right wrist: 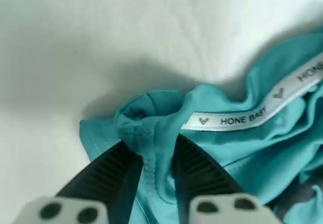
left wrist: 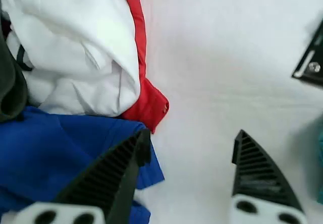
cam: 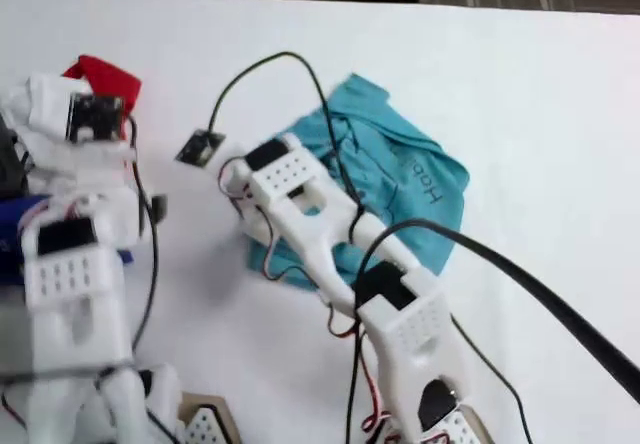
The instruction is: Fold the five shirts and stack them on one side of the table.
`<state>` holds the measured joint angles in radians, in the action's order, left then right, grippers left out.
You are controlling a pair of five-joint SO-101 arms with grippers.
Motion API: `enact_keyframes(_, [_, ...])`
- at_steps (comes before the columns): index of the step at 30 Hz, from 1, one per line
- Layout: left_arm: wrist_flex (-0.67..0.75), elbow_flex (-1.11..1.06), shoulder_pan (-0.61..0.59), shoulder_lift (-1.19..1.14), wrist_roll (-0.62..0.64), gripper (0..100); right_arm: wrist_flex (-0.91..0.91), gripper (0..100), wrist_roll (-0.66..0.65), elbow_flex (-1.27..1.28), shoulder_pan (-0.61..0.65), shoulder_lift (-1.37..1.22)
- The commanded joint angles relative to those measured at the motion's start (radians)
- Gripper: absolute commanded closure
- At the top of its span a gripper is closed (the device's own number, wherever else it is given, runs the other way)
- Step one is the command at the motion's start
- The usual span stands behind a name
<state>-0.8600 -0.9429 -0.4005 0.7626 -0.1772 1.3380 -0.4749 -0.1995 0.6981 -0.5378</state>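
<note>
Your right hand [right wrist: 155, 153] is closed down narrow on a raised fold of the teal shirt [right wrist: 242, 148]. The grip sits right beside the neck opening, where a white label tape [right wrist: 237, 117] runs along the inside of the collar. Cloth bunches up between the jaws, and the rest of the shirt lies rumpled on the white table [right wrist: 101, 32], near its middle in the high view.

The shirt looks thin, soft and light, so expect no stiffness from it. Lifted from this one pinch, it will likely sag and hang in a bundle rather than open flat. The knit also looks smooth enough to slide across the table when you drag it. The collar seam is probably a fair place to hold, since the fabric is doubled there and should slip less. For spreading it out, a shoulder or a hem corner would likely give you better control.

Your left hand [left wrist: 193, 138] stands wide open with nothing in it. It hangs over bare table at the edge of the blue shirt [left wrist: 50, 153]. Past that, the white shirt [left wrist: 70, 47] lies over the red shirt [left wrist: 149, 105], with a dark garment [left wrist: 10, 88] against them. All of these are heaped at the left side of the table, well apart from the teal one.
</note>
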Motion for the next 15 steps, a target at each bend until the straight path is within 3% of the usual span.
enact_keyframes(1, [0.172,-0.173,0.000,0.201,-0.009,65,0.054,97.5,0.009,-0.064,-0.024,0.081])
enact_keyframes(7, [0.015,-0.219,0.083,0.304,-0.124,72,0.139,97.5,0.008,-0.117,-0.061,0.170])
enact_keyframes(15, [-0.305,-0.122,0.086,0.304,-0.140,75,0.269,97.5,0.009,-0.278,-0.071,0.300])
